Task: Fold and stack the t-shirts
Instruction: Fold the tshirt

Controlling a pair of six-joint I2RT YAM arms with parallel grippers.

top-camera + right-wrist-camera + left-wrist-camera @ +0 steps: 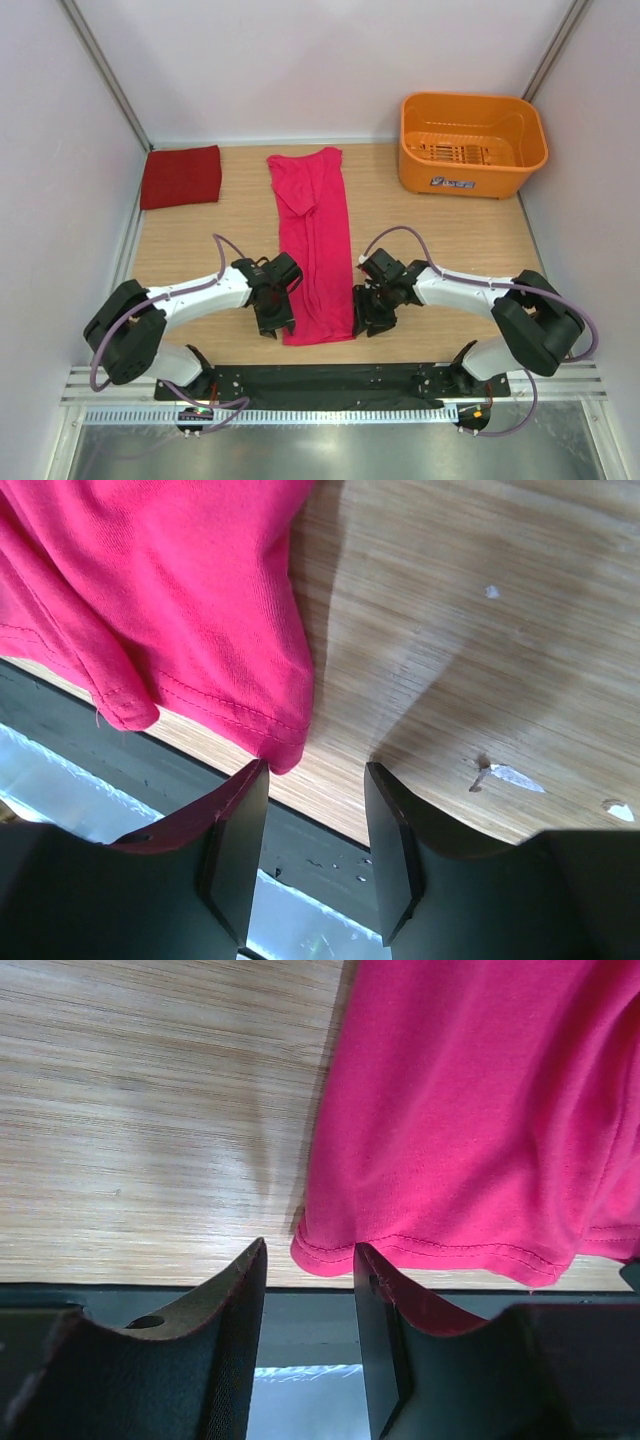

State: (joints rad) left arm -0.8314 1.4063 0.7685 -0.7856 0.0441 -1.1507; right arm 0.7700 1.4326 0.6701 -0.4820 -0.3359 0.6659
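A bright magenta-pink t-shirt (316, 250) lies on the wooden table as a long narrow strip running from far to near. Its hem is at the near edge. My left gripper (272, 322) sits at the hem's left corner, and my right gripper (368, 320) at the right corner. In the left wrist view the pink hem corner (325, 1252) lies just past the open left gripper (308, 1250), touching the right fingertip (368, 1260). In the right wrist view the hem corner (284, 752) rests by the left fingertip (255, 775) of the open right gripper (316, 768). A darker crimson t-shirt (181, 176) lies folded flat at the far left.
An orange plastic basket (471, 145) stands at the far right. White walls close in the table (440, 235) on three sides. A black base rail (320, 380) runs along the near edge just behind both grippers.
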